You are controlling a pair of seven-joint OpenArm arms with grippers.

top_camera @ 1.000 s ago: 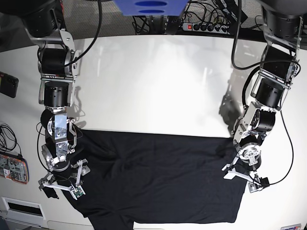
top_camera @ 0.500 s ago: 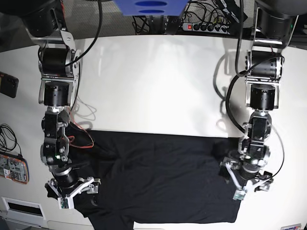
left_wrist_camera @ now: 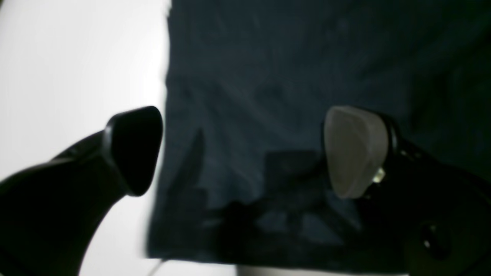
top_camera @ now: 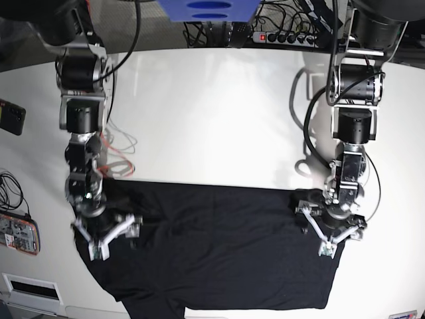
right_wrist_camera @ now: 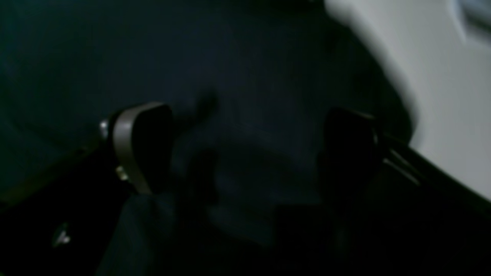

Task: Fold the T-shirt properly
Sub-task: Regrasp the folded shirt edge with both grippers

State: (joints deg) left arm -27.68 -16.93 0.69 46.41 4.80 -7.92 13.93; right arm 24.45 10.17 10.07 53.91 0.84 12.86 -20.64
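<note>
The black T-shirt [top_camera: 219,249] lies spread flat on the near part of the white table [top_camera: 212,113]. My left gripper [top_camera: 330,231] hovers low over the shirt's far right corner. In the left wrist view the left gripper [left_wrist_camera: 245,153] is open, one finger [left_wrist_camera: 134,149] over bare table, the other [left_wrist_camera: 356,151] over cloth [left_wrist_camera: 276,76], with the shirt's edge between them. My right gripper [top_camera: 106,231] is over the shirt's far left corner. In the right wrist view the right gripper [right_wrist_camera: 245,149] is open and empty above dark cloth [right_wrist_camera: 230,57].
A power strip [top_camera: 285,36] and a blue object [top_camera: 206,10] sit beyond the table's far edge. A black device [top_camera: 10,116], loose cables [top_camera: 10,186] and an orange-edged gadget [top_camera: 16,232] lie at the left edge.
Both grippers have moved away from the near side toward the shirt's far corners. The arms have straightened and the wrists turned. The shirt lies as before.
</note>
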